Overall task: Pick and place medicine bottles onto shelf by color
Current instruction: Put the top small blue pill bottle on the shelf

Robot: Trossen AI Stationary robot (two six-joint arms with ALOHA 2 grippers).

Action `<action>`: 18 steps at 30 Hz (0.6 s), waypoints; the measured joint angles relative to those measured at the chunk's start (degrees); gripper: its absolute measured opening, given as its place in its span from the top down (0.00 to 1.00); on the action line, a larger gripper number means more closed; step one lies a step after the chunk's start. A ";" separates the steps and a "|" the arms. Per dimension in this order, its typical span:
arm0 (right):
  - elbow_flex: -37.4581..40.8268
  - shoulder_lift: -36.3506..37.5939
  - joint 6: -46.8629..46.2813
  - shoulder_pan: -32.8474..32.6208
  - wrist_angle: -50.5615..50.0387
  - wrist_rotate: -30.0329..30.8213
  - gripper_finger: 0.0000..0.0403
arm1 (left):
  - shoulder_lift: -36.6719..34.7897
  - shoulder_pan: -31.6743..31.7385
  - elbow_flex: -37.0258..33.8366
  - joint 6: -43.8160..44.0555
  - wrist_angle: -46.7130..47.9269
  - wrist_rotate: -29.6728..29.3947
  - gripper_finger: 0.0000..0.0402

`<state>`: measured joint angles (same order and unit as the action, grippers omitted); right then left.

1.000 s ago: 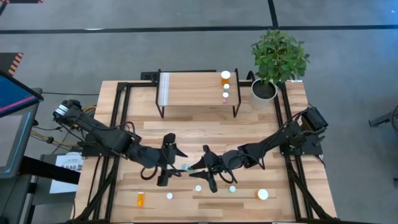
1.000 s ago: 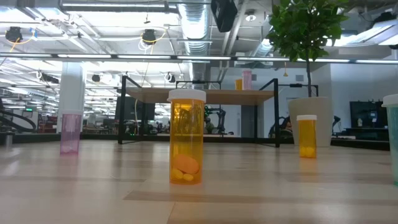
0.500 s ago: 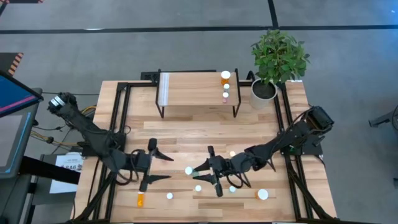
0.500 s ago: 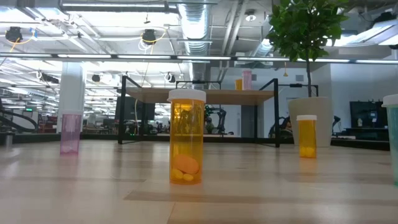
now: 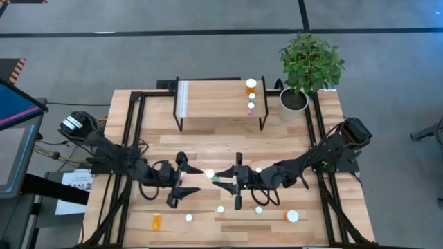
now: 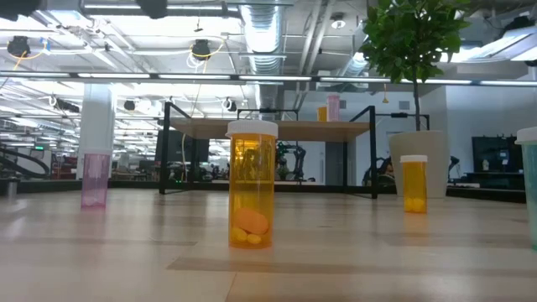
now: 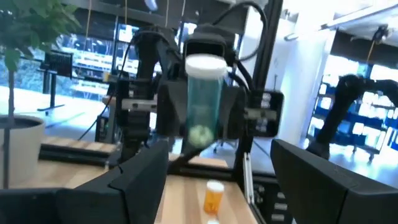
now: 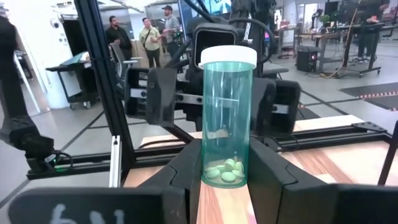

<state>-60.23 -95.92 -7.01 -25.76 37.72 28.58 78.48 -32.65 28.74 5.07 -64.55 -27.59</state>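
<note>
My right gripper is shut on a green medicine bottle with a white cap, above the table's middle. My left gripper faces it from the left. It is open, and its fingers stand wide apart, their tips still short of the bottle. The shelf stands at the far side and bears an orange bottle and two smaller ones at its right end. Other bottles stand on the table near its front, among them an orange one and a pink one. My right gripper pinches the lower part of the green bottle's body between its two fingers. The fingers come level from the table's right side. The bottle stands upright in the hold, cap up, lifted clear of the table.
A potted plant stands at the far right beside the shelf. An orange bottle lies near the front left. A larger white-capped bottle stands near the front right. Black frame rails run along both table sides.
My left gripper drew back toward the table's left edge, then came right again toward the green bottle, staying open. My right gripper has carried the bottle a little toward the far edge, keeping it upright.
</note>
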 joint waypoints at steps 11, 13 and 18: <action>0.00 0.06 -0.50 -0.62 -1.66 0.02 0.70 | 6.16 2.75 7.59 -1.43 1.09 4.43 0.33; 0.02 -0.13 -0.59 -0.50 -2.15 0.04 0.70 | 6.11 2.83 7.69 -2.26 0.12 4.26 0.33; 0.02 -0.07 -0.93 -0.36 -1.89 0.07 0.70 | 6.14 3.68 7.69 -2.07 1.23 4.05 0.33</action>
<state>-60.20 -95.98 -7.94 -26.12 35.83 28.64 84.62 -28.97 36.42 3.00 -63.32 -23.54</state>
